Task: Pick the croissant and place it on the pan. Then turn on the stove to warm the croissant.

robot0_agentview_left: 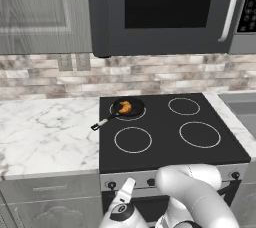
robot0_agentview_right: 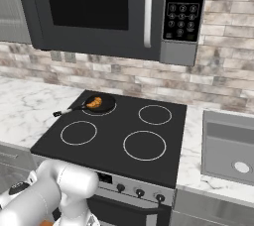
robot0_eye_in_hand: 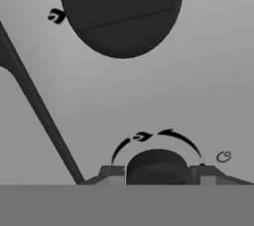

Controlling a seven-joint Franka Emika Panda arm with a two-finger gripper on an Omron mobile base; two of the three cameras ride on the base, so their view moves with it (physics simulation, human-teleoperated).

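Note:
The croissant lies inside the black pan, which sits on the stove's back left burner. The pan's thin handle points toward the front left. My gripper is down at the silver front panel, near its left end. In the hand view a dark knob sits between my two fingertips, which press against its sides. Black markings arc over that knob.
A second dark knob looms large further along the panel, and a thin dark bar runs diagonally. More knobs line the panel. A microwave hangs above the stove. Marble counter lies left; a sink lies right.

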